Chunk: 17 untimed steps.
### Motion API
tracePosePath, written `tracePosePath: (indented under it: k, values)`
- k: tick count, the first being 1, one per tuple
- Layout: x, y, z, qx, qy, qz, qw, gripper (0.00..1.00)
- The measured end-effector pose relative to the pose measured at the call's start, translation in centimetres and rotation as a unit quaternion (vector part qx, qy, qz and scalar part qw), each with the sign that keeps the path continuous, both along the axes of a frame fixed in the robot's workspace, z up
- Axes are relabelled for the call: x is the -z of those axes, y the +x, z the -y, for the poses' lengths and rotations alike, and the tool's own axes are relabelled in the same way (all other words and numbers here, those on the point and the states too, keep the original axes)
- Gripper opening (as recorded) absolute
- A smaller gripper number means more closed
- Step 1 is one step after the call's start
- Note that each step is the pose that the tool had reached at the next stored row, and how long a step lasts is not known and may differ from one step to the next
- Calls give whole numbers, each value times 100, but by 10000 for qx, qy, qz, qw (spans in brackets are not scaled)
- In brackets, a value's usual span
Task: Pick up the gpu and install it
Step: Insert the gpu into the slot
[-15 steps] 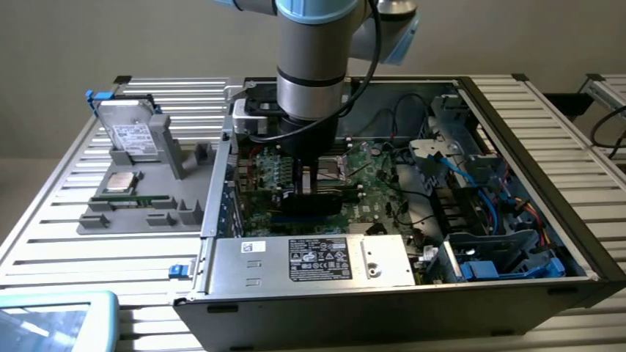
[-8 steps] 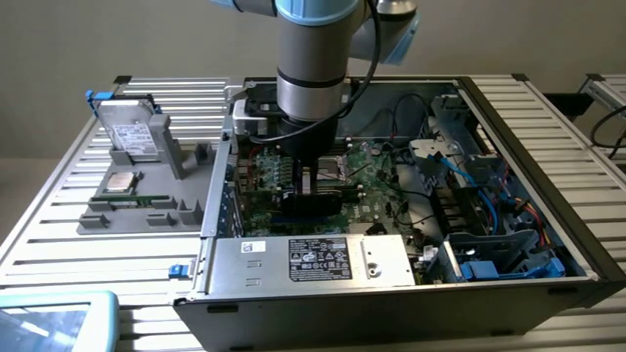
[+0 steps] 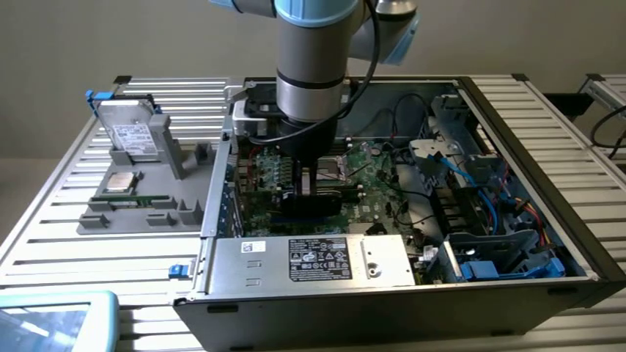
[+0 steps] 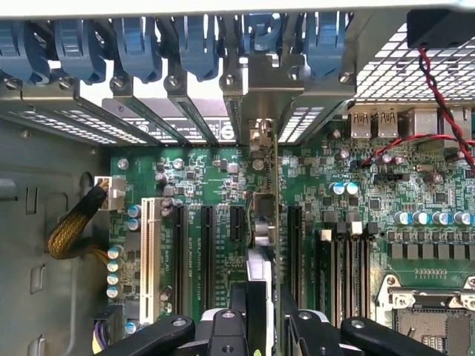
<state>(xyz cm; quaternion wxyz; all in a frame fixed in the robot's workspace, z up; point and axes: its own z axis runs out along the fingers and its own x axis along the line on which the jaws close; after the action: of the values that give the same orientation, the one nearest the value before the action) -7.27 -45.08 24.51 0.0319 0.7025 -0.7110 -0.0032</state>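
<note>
The gpu (image 3: pixel 315 203) is a thin card, dark in the exterior view, standing on edge low over the green motherboard (image 3: pixel 377 172) inside the open computer case (image 3: pixel 391 308). My gripper (image 3: pixel 311 180) reaches straight down into the case and is shut on the card's upper edge. In the wrist view the gpu (image 4: pixel 276 200) appears edge-on as a thin line running from my gripper (image 4: pixel 267 300) to its metal bracket (image 4: pixel 261 89) at the case's rear slot openings. It stands between two black expansion slots (image 4: pixel 294 245).
Left of the case, a grey holder (image 3: pixel 137 213) carries a silver hard drive (image 3: pixel 132 136) and a green memory stick (image 3: pixel 137 198). A power supply (image 3: pixel 313 260) sits along the case's near edge, with blue cables (image 3: pixel 489 183) on the exterior view's right. Blue latches (image 4: pixel 133 44) line the rear slots.
</note>
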Motion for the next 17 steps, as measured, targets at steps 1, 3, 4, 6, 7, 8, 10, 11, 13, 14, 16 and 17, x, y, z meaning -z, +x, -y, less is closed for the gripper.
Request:
tracePosePath:
  k: [1,3,4,6,7,8,10,11,13,14,16,17]
  values:
    - [0,-1,0,0,-1,0,10000,27]
    - [1,-1,0,0,0,0,10000,27]
    - [2,-1,0,0,1,0,10000,27]
    - [2,-1,0,1,1,0,10000,27]
    - [2,-1,0,1,1,0,10000,27]
    - [2,-1,0,1,1,0,10000,27]
    - [2,-1,0,1,1,0,10000,27]
    - [2,-1,0,0,1,0,10000,27]
    - [2,-1,0,1,1,0,10000,27]
    - [2,-1,0,0,0,0,10000,27]
    - [4,0,0,0,0,8,10000,27]
    - [6,0,0,0,1,13,10000,27]
